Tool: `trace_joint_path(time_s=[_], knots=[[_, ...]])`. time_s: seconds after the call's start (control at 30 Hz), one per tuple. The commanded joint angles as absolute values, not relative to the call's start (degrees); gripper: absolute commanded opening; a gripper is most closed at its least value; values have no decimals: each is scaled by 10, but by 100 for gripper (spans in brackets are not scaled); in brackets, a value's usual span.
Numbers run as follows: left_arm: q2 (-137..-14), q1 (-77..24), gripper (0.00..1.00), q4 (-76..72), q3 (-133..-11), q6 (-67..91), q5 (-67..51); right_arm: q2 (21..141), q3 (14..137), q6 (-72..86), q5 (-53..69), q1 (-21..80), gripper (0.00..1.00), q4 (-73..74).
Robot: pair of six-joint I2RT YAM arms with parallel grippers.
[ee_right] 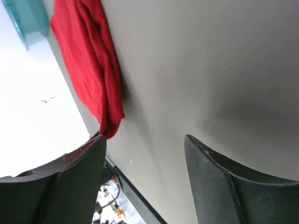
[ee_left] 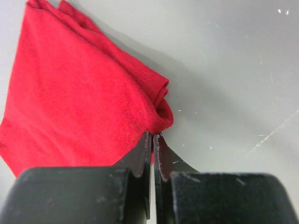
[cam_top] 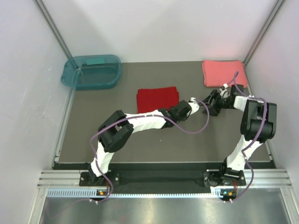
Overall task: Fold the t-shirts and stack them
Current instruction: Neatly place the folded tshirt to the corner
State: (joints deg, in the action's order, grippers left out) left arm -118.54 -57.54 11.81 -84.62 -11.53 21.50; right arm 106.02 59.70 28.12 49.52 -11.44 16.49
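The deep red t-shirt point(cam_top: 157, 99) lies folded in a rectangle at the middle of the table. It also shows in the left wrist view point(ee_left: 79, 88) and the right wrist view point(ee_right: 91, 60). The coral-pink t-shirt point(cam_top: 224, 73) lies folded at the back right. My left gripper point(cam_top: 187, 107) is just right of the red shirt. Its jaws are shut, with the tips point(ee_left: 153, 135) at the shirt's near corner, and the cloth is pinched between them. My right gripper point(cam_top: 210, 101) hovers open and empty point(ee_right: 145, 137) between the two shirts.
A teal translucent tub point(cam_top: 92, 72) stands at the back left and also shows in the right wrist view point(ee_right: 25, 18). The grey table mat point(cam_top: 154, 144) ends at a metal rail in front. White walls enclose the left, right and back sides.
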Motion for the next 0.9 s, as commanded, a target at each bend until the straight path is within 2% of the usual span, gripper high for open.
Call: trace_joint_path(time_s=[0.0,0.17,0.33,0.53,0.87], knots=[[-1141,-566,0,123,-838,-98,194,1082,633,303,522,-96,68,112],[-1128,-559,0,120,-833,-99,191,1121,676,326,549,-62,73,85],[-1124,-552,0,121,-832,-100,188,1174,714,378,572,-32,82,25],[-1115,-545,0,120,-840,-93,187,1228,783,362,572,-4,85,55],[-1096,-540,0,131,-851,-95,192,1263,815,365,570,53,85,62]])
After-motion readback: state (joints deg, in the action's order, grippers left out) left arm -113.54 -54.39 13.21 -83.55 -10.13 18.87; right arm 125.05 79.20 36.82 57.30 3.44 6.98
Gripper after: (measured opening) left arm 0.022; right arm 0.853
